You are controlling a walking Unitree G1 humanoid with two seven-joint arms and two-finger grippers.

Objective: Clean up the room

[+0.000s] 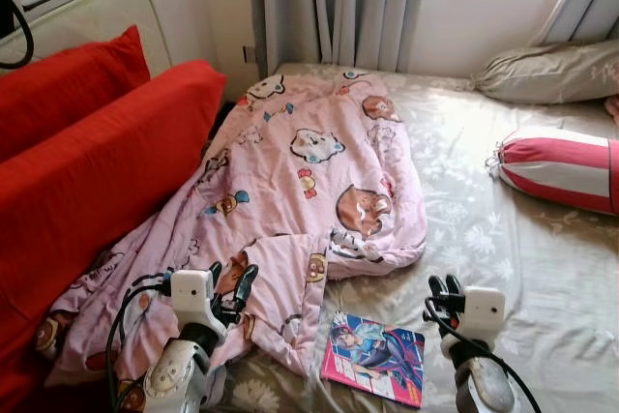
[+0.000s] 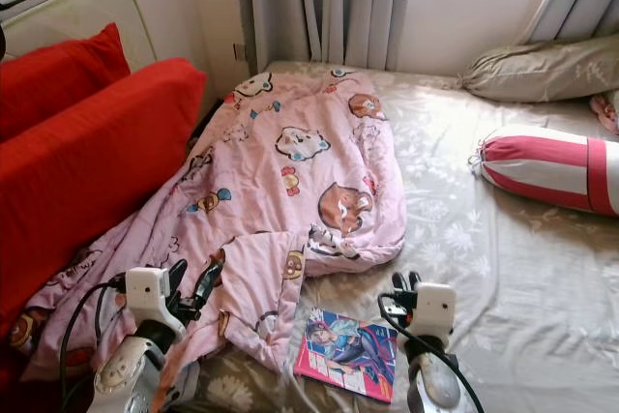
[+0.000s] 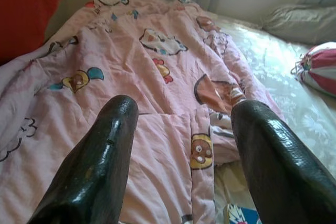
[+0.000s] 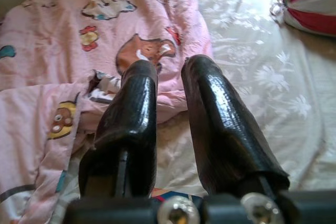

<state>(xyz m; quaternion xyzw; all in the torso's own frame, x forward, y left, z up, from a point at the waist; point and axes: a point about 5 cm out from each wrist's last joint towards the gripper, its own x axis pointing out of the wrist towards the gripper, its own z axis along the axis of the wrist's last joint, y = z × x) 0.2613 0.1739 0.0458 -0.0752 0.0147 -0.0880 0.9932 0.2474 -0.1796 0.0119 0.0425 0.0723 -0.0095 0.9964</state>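
- Bedroom scene from the left eye view: a bed (image 1: 542, 278) with a pale floral sheet carries a crumpled pink cartoon-print quilt (image 1: 309, 191), its long axis running from the near left corner up toward the grey curtains (image 1: 338, 2). Red cushions (image 1: 87, 162) flank it on the left; a red-and-white striped bolster (image 1: 561, 169) and a beige pillow (image 1: 551, 70) lie far right. The bolster is cut off at the frame edge.
- Right eye view: a colourful book (image 2: 348, 353) lies just beside the quilt's near hem, between both arms. The left claw (image 2: 191, 287) hangs over the quilt's near edge, so it is likely the nearer arm for the quilt; the right claw (image 2: 406, 282) sits just right of the book.
- Left wrist view: its fingers (image 3: 94, 166) spread wide apart, quilt straight ahead below them.
- Right wrist view: fingers (image 4: 131, 129) nearly together, gripping nothing; the book's corner barely peeks beneath.
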